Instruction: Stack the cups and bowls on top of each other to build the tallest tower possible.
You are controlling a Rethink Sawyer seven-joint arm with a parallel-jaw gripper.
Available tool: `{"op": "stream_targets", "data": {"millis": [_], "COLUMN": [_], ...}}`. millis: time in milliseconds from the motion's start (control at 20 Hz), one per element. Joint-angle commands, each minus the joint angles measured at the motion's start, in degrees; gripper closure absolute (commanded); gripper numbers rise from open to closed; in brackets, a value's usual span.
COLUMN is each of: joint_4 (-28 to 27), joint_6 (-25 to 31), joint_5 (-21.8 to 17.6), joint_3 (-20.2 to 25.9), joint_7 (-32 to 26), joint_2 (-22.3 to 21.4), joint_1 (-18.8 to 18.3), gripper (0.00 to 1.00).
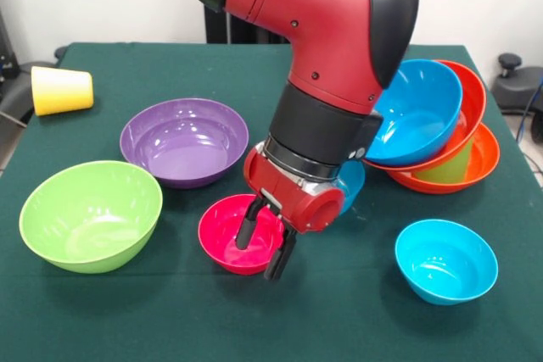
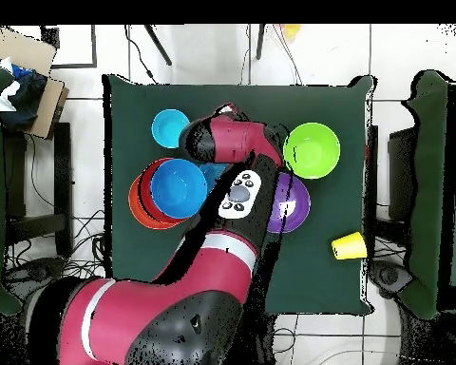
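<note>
Straddling the near rim of the pink-red bowl [image 1: 231,235], the claw [image 1: 263,250] stands parted, one finger inside, one outside.

Shiny smooth plastic on every bowl: purple bowl [image 1: 184,141], lime green bowl [image 1: 91,214], pink-red bowl [image 1: 231,235], small cyan bowl [image 1: 445,260], tilted blue bowl [image 1: 416,112] and the two orange bowls [image 1: 471,137] under it. Bright spots of light on their inner sides. Smooth plastic yellow cup [image 1: 61,90], a bit less shiny. Soft, dull dark green cloth over the table [image 1: 339,320], no shine at all. Glossy hard red shell on the robot arm [image 1: 327,31], with smooth black parts. Dull black gripper [image 1: 265,250] fingers [image 1: 246,228]. Brown cardboard box [image 2: 34,68] at the side, flat and matt.
</note>
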Motion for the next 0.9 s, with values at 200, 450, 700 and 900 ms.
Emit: {"op": "stream_targets", "data": {"millis": [200, 450, 700, 900], "joint_4": [-0.4, -0.8, -1.2, -0.6], "joint_6": [-5.9, -7.3, -9.2, -9.4], "joint_5": [-2.2, -1.4, -0.2, 0.6], "joint_3": [3.3, 1.4, -0.9, -2.2], "joint_7": [2.2, 3.1, 4.7, 5.0], "joint_2": [7.1, 8.5, 10.3, 10.3], "joint_1": [1.0, 2.1, 3.5, 4.5], "gripper": [0.00, 0.00, 0.00, 0.00]}}
